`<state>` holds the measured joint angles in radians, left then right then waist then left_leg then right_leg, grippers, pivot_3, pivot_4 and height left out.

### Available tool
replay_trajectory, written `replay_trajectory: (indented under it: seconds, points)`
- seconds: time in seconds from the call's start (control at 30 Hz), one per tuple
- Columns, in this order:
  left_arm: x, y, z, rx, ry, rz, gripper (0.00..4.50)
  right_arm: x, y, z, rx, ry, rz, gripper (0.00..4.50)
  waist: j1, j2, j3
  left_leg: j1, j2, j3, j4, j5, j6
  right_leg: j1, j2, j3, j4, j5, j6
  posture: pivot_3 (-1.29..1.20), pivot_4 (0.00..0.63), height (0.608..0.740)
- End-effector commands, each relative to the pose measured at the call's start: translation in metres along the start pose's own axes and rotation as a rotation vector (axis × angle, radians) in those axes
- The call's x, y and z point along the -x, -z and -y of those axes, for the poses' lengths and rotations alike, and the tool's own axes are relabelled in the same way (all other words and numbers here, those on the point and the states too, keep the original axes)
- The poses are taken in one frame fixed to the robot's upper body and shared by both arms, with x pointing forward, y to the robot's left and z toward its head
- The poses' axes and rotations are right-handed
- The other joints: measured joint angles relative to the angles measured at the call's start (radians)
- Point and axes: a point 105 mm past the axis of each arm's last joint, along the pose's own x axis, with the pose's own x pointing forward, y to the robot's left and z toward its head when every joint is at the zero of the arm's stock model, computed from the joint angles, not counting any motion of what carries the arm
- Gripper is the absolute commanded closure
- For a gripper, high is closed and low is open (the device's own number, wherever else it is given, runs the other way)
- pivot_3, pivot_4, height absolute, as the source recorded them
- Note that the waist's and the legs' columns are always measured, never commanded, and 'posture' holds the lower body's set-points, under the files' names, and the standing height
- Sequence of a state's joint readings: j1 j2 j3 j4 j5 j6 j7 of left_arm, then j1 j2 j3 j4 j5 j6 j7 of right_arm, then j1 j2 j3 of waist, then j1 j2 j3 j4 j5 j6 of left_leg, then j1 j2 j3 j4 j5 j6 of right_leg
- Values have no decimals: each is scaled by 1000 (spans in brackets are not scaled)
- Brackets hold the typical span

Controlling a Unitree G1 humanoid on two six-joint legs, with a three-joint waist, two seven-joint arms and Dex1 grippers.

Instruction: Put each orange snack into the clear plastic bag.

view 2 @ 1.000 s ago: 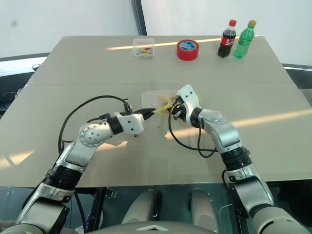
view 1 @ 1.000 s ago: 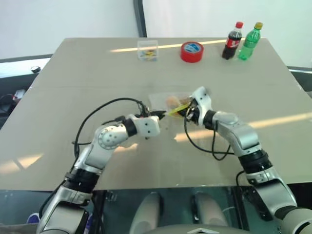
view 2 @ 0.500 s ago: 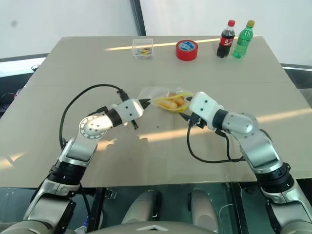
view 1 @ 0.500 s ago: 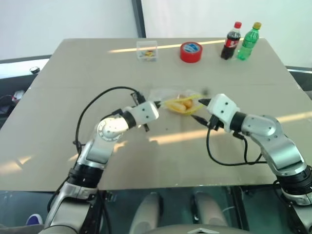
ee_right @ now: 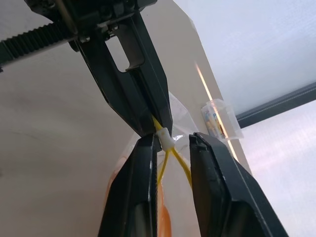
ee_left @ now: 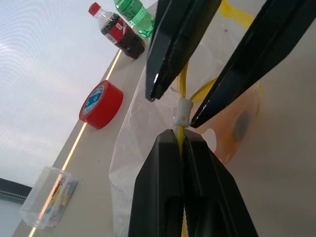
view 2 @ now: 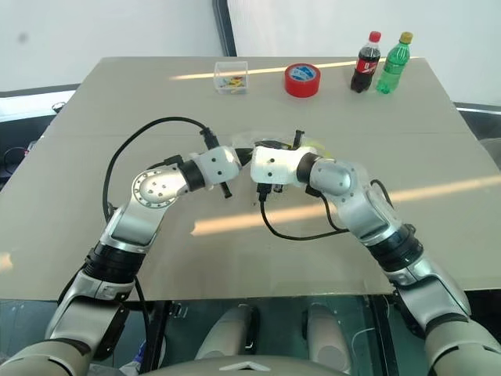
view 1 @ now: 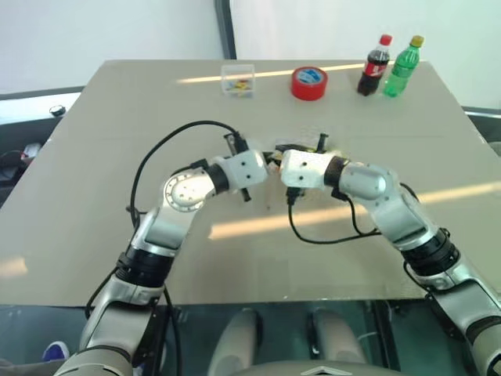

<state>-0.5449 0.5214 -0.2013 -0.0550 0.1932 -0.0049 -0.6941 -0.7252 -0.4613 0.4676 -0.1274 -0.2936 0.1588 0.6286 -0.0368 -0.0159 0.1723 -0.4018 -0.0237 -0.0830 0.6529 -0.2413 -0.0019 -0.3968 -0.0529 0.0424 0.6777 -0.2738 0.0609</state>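
So you've got the left claw (ee_left: pixel 180 140) pinched shut on the yellow seal strip (ee_left: pixel 183 81) of the clear plastic bag (ee_left: pixel 133 148), held up over the middle of the tabletop (view 1: pixel 117 141). Your right claw (ee_right: pixel 170 143) sits with its fingers slightly apart around the white slider (ee_right: pixel 165 139) on that strip. Orange snacks (ee_left: pixel 242 123) show through the bag. Red tape roll (view 1: pixel 309 82) sits along the far edge.

Clear plastic bag (ee_left: pixel 138 148) with yellow seal strip, orange snacks (ee_left: pixel 242 126) inside, red tape roll (view 1: pixel 308 83), beige counter (view 1: pixel 117 157)
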Motion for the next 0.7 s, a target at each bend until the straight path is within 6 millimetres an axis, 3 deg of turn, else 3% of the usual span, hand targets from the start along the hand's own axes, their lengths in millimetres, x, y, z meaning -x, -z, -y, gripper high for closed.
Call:
replay_trajectory:
  seconds: [0.03, 0.7]
  points:
    - [2, -14, -6, -28, -28, 35, 4500, -2, -11, 9, 66, 19, 36, 3572, -1, 0, 0, 0, 0, 0, 0, 0, 0, 0, 0, 0, 0, 0, 0, 0, 150, 740]
    - [1, -13, -11, -15, -36, 23, 4500, -4, -12, 4, 216, 11, 39, 3572, -1, 0, 0, 0, 0, 0, 0, -1, 2, 0, 0, 0, 0, 0, 0, 0, 150, 740]
